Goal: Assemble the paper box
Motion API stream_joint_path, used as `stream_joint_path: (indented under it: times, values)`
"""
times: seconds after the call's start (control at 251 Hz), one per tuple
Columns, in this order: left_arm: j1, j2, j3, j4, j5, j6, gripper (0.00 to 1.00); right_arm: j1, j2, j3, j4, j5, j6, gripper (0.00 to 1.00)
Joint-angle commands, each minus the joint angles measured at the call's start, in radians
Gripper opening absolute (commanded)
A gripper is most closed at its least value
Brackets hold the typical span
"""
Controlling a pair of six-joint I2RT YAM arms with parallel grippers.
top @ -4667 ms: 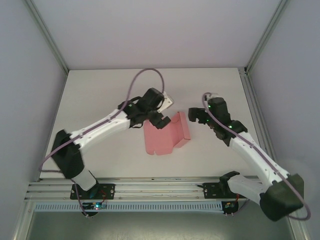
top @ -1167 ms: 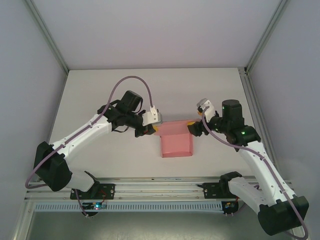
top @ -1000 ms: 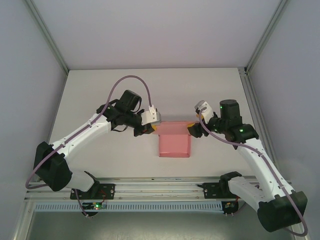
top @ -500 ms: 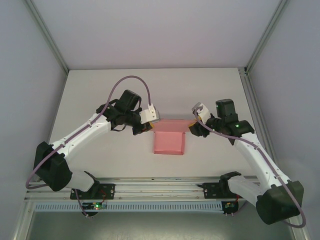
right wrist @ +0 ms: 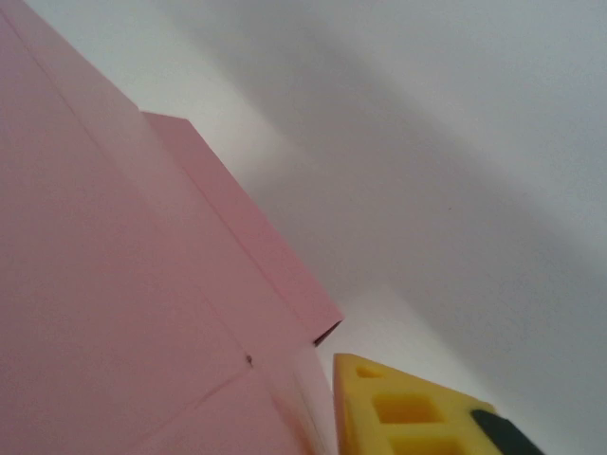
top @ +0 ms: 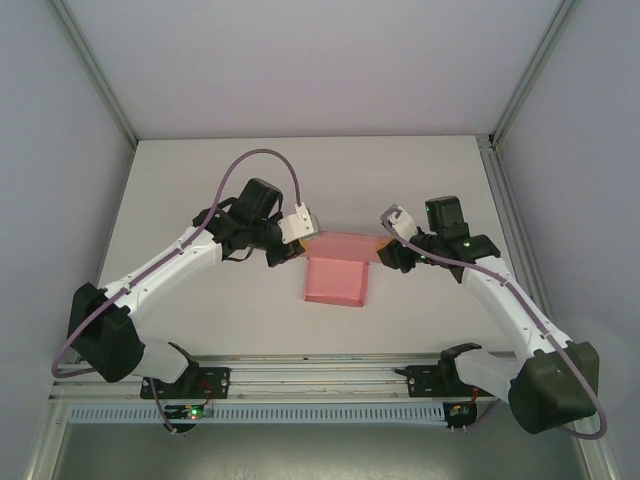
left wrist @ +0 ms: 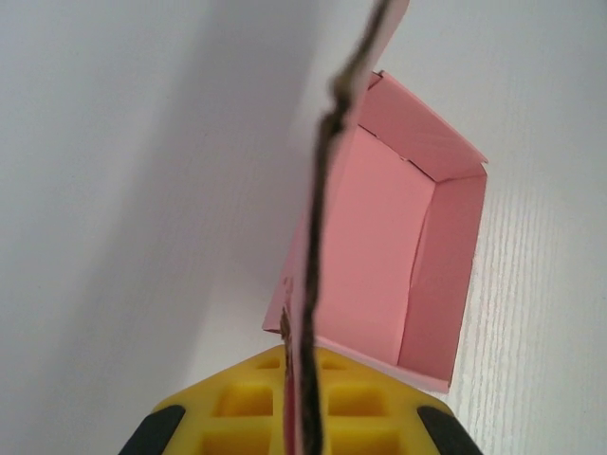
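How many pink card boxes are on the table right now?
1: the half-folded pink thin-card box, centre of the white table, left edge pinched in the left gripper, right gripper at its far right corner.

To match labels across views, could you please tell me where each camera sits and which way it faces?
Top external: above and behind the bases, looking down on the table, the paper box, the left arm and the right arm.
Left wrist: on the left arm, looking past its left fingers, clamped on a card edge, into the box's open inside.
Right wrist: on the right arm, close against the box's outer wall, one of the right fingers at bottom.
Shared: all three show the paper box.
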Motion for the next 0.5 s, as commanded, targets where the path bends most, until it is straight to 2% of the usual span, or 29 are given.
stream_joint_path:
  times: [0.0,0.076,0.184,0.311,0.495]
  values:
    - [0.011,0.02,0.006,0.061,-0.037,-0.064,0.0,0.001,0.001,-0.011,0.098,0.012,0.068,0.12]
    - [0.011,0.03,0.008,0.124,-0.108,-0.148,0.0,0.021,-0.004,-0.014,0.164,0.115,0.164,0.05]
    - [0.001,0.077,0.036,0.231,-0.285,-0.323,0.0,0.06,0.008,0.001,0.27,0.325,0.401,0.02]
    - [-0.033,0.182,0.124,0.277,-0.484,-0.519,0.0,0.158,0.041,0.017,0.393,0.649,0.666,0.0]
    - [-0.094,0.339,0.247,0.267,-0.658,-0.657,0.0,0.308,0.189,0.087,0.498,0.994,0.838,0.0]
